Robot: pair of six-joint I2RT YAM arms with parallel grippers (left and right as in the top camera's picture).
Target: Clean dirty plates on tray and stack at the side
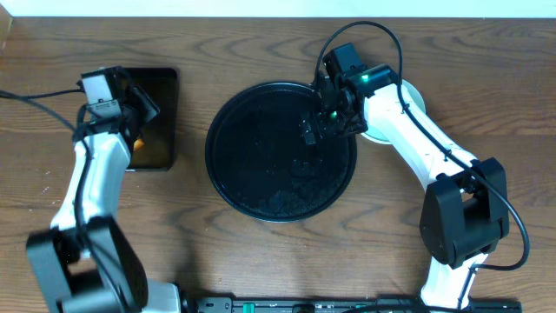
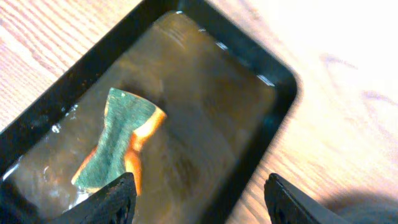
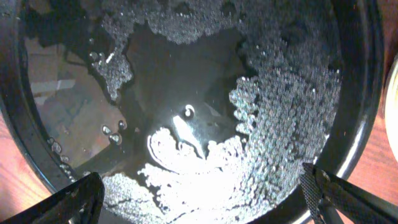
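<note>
Plates (image 1: 413, 94): pale stack just right of tray (image 1: 211, 161), partly under right arm; count unclear. Tray holds no plates, floor wet, foam patches.

Right gripper (image 3: 202, 200): above tray's right part, fingers wide apart, empty.

Left gripper (image 2: 199, 202): well left of tray, over small tray (image 2: 249, 40) of water. Fingers apart; sponge (image 2: 118, 140) lies below, not held.

Judgement: wiping and stacking look done. Next move probably only arms pulling clear, no grasp needed.

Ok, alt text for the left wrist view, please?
A green-and-orange sponge lies in shallow water in a rectangular black tray on a wooden table. The left gripper hangs open above it, holding nothing.
</note>
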